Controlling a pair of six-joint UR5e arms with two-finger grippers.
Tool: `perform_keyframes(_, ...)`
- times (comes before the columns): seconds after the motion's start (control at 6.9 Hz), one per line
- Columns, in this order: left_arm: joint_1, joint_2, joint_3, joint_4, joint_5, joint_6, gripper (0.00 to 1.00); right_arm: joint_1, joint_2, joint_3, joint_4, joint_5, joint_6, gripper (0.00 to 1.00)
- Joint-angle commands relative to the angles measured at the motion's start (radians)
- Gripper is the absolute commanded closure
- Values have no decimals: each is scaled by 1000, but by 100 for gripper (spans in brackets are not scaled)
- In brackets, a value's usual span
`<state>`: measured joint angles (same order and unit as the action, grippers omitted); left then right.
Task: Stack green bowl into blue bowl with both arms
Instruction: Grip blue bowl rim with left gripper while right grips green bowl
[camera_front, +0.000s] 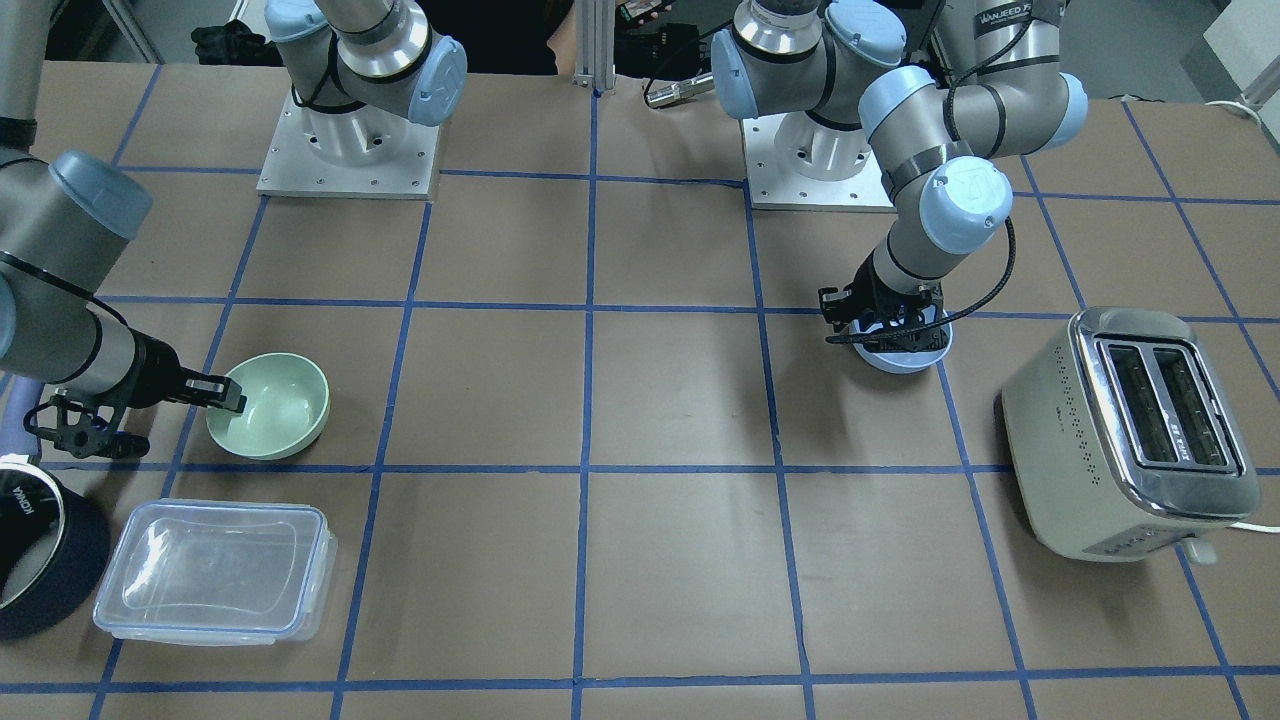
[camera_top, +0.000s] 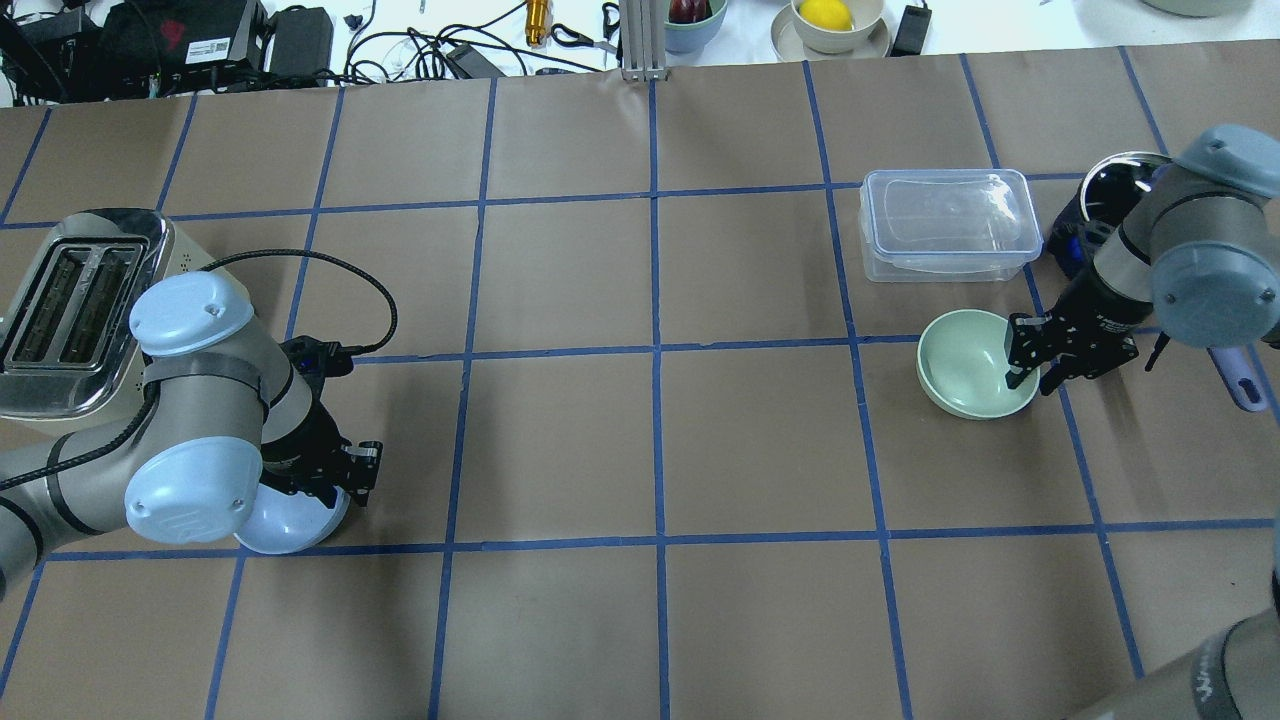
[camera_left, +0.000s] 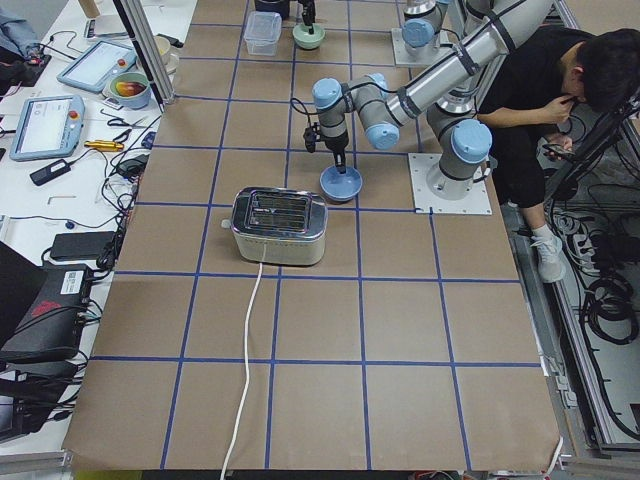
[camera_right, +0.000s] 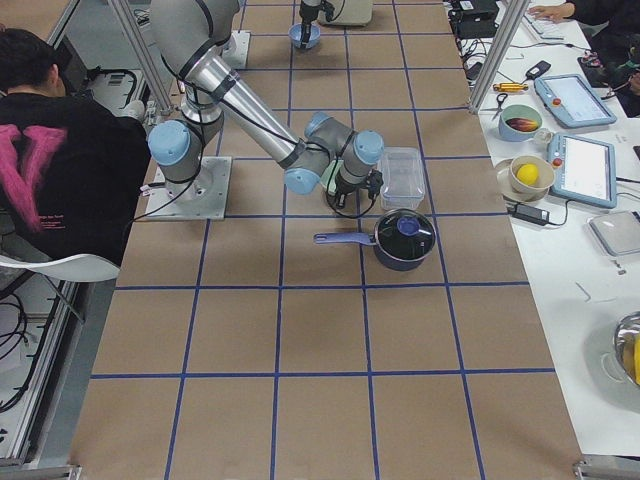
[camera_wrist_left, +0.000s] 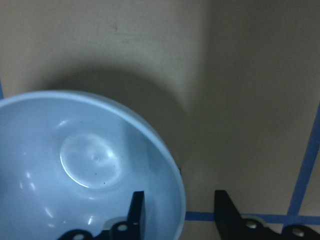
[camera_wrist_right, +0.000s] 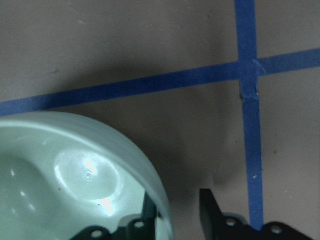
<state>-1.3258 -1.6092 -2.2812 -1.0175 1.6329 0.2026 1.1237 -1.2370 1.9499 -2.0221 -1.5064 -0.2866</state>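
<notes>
Left gripper (camera_wrist_left: 179, 202): jaws spread, straddling rim of blue bowl (camera_wrist_left: 90, 165), one finger inside, other outside. I see gap at outer finger, so no clamp. Right gripper (camera_wrist_right: 177, 200): jaws likewise parted across rim of green bowl (camera_wrist_right: 60, 170), outer finger clear of wall. Blue bowl upright on table (camera_top: 650, 450), robot's left side, near toaster (camera_top: 80, 300). Green bowl upright on robot's right side, just beside clear lidded container (camera_top: 945, 225), saucepan (camera_top: 1120, 190) near. Bowls well apart.

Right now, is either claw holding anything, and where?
Nothing gripped. The left gripper straddles the rim of the blue bowl, the right gripper that of the green bowl; both open.
</notes>
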Motion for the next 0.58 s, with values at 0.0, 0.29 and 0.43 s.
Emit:
perform_keyframes(0.0, -6, -1, 11, 16, 1, 3, 100, 1, -9, -3, 0, 0, -5, 100)
perform_keyframes(0.29, -127, -4, 119, 4, -10, -82, 100, 1, -27, -70, 75, 0, -5, 100)
perform_keyframes(0.43, -248, -21, 171, 5, -14, -195, 100, 1, -44, -135, 180, 0, -5, 100)
